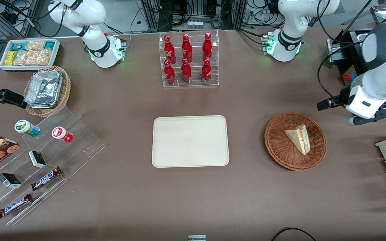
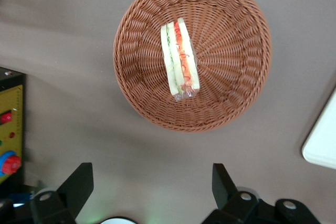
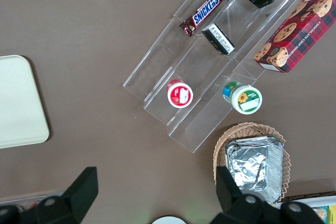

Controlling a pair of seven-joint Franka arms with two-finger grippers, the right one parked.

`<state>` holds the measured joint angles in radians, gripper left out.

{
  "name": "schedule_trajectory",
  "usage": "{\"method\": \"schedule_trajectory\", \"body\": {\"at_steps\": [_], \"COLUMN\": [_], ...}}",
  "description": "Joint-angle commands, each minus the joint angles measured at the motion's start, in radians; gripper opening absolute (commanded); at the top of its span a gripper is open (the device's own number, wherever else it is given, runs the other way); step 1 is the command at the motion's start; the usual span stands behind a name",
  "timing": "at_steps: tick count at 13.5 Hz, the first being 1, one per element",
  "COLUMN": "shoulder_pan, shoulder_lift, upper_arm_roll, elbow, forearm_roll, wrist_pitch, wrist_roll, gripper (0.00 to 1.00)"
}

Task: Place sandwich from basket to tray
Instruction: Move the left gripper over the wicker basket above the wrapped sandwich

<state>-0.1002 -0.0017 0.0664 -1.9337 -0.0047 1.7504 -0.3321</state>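
**Sandwich in the basket, gripper open and apart from it**

Sandwich [image 1: 298, 139] lies inside the round reddish-brown basket [image 1: 276, 147], flat on the woven bottom, with its narrow tip pointing toward the front camera. The wrist view shows its cut edge facing up: pale bread with green, red and orange layers, under a thin clear wrap that bunches at one end [image 2: 180, 60]. It sits close to the middle of the basket [image 2: 236, 35], not touching the rim.

The basket stands on the brown table [image 1: 193, 194], toward the working arm's end, with a strip of bare table between it and the tray [image 1: 190, 141]. The cream tray is flat and has nothing on it; one rounded corner shows in the wrist view [image 2: 321, 148].

The gripper [image 1: 330, 102] hangs above the table, farther from the front camera than the basket and off to the working arm's end of it. Its two dark fingers [image 2: 77, 184] are spread wide apart, with only bare table between them. They hold nothing and touch neither basket nor sandwich.

A clear rack of red bottles [image 1: 189, 60] stands farther from the front camera than the tray. A lighter wicker basket with foil containers [image 1: 47, 91] sits toward the parked arm's end.
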Motion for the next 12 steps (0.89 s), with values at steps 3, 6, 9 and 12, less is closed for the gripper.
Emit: {"method": "schedule_trajectory", "body": {"at_steps": [3,6,9,12], "shoulder_pan": [-0.010,-0.012,-0.012,-0.012], "shoulder_lift": [-0.009,0.000,0.022,0.054], "upper_arm_roll": [0.001,-0.002,-0.017,-0.025], "elbow": [-0.129,-0.191,-0.218,-0.228], "forearm_roll": [0.006,0.006,0.006,0.008], "wrist_pitch": [0.164,0.268,0.345,0.397], "wrist_roll": [-0.116,-0.169,-0.189,-0.189], "gripper": [1.00,1.00,1.00,1.00]}}
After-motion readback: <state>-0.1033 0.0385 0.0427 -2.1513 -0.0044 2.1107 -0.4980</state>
